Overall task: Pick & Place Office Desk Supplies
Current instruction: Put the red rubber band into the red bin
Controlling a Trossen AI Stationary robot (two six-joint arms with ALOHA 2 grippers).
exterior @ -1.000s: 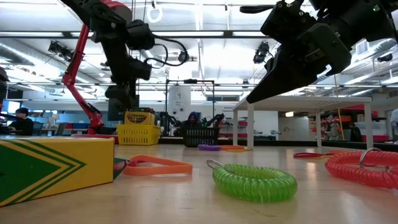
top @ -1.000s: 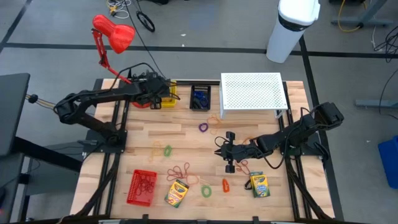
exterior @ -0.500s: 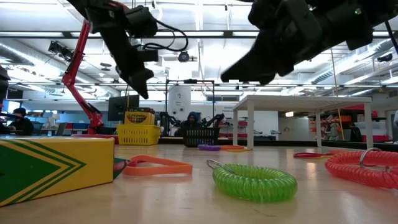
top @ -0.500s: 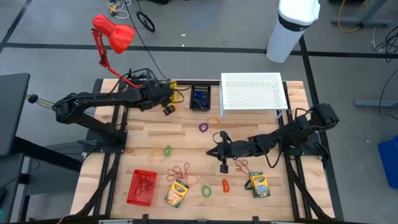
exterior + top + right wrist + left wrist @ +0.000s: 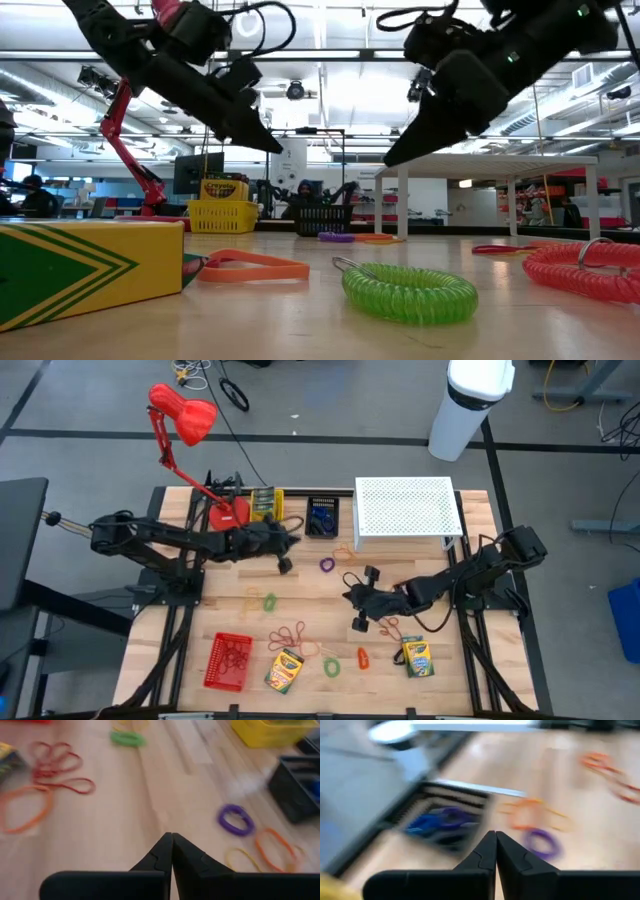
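My left gripper (image 5: 291,542) is shut on nothing above the table's far middle, near the black bin (image 5: 322,517) of blue loops and the purple loop (image 5: 542,842). A crayon box (image 5: 224,188) stands in the yellow bin (image 5: 262,503). My right gripper (image 5: 348,596) is shut on nothing above the middle, near a bunch of red rubber bands (image 5: 390,625). Two crayon boxes (image 5: 284,670) (image 5: 415,657), a green coil (image 5: 408,291), an orange-red coil (image 5: 362,657), a green loop (image 5: 270,600) and another bunch of red rubber bands (image 5: 290,635) lie flat on the wood.
The white perforated riser (image 5: 405,510) stands at the far right, with orange bands (image 5: 345,552) beside it. A red lamp (image 5: 185,415) stands at the far left. A red basket (image 5: 230,660) of bands sits near the front left. The purple loop lies between the arms.
My left gripper has left the yellow bin, swung toward the table's middle and near side, sunk a little, rolled and tipped more level, and shut on nothing. The crayon box stays in the yellow bin. My right gripper has turned a little in place.
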